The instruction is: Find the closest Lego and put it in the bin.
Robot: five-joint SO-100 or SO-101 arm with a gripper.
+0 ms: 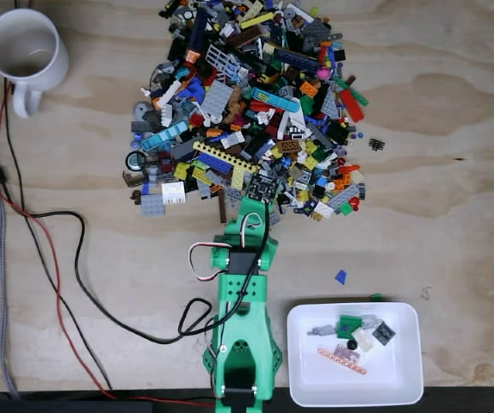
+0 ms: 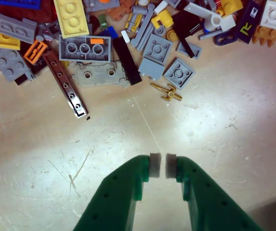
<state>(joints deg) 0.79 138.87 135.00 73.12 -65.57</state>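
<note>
Hand point(image 2: 162, 166) nearly closed, empty; white shallow bin point(image 1: 409, 389) holds several Legos.

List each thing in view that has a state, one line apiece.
Pincer: nearly shut, small gap between pads, holding nothing.
Bin: upright, a few Lego pieces inside.
Mug: upright; contents unclear.
Lego pile: heaped loose on the table.
Blue piece: lying alone between pile and bin.
</note>
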